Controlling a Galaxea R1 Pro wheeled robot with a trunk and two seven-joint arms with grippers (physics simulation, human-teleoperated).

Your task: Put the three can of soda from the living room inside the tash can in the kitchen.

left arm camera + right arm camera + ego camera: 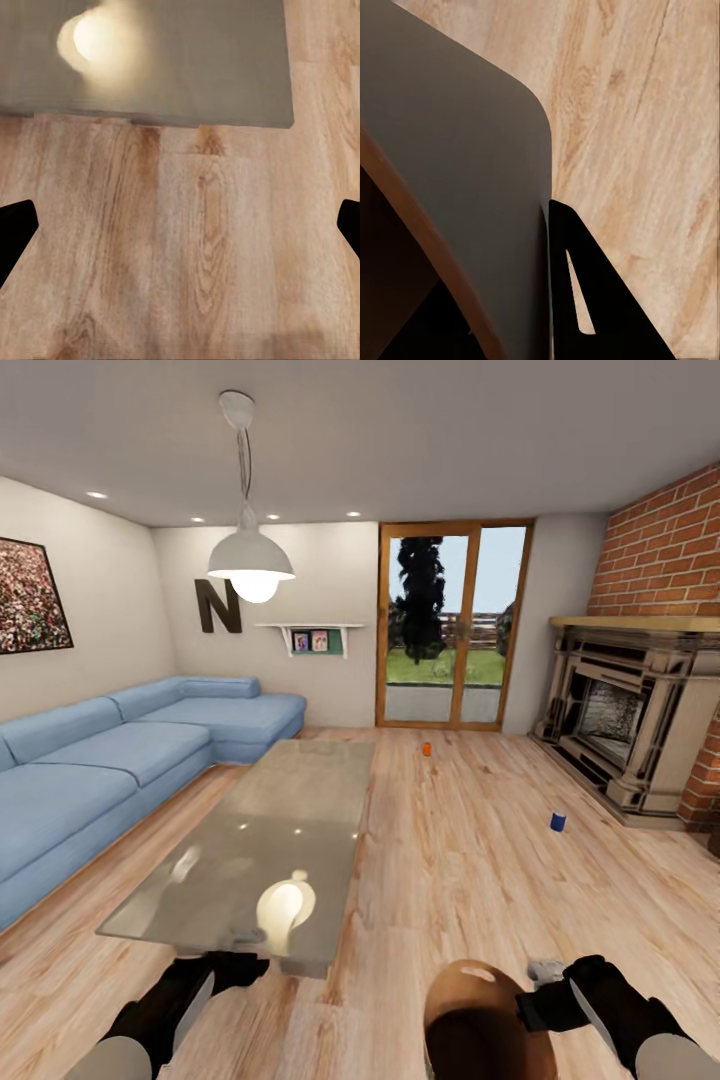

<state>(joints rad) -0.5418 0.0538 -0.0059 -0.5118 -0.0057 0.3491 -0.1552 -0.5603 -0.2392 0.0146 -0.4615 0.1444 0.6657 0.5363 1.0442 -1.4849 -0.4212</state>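
Note:
Two soda cans stand on the living room's light wood floor. An orange can (426, 749) is far ahead near the glass doors (452, 628). A dark blue can (558, 821) is closer, in front of the fireplace (620, 710). The second orange can is out of view. My right gripper (532, 1006) is low at the right, shut on the wall of a dark bin with a brown rim (478, 1015); one black finger (585, 300) lies flat against the bin's wall (457, 187). My left gripper (180, 225) hangs open over bare floor, just short of the coffee table's near edge.
A glass coffee table (300, 800) stands straight ahead, and its near edge (187, 67) shows in the left wrist view. A blue corner sofa (100, 770) lines the left wall. Open wood floor runs right of the table toward both cans. A pendant lamp (250, 565) hangs overhead.

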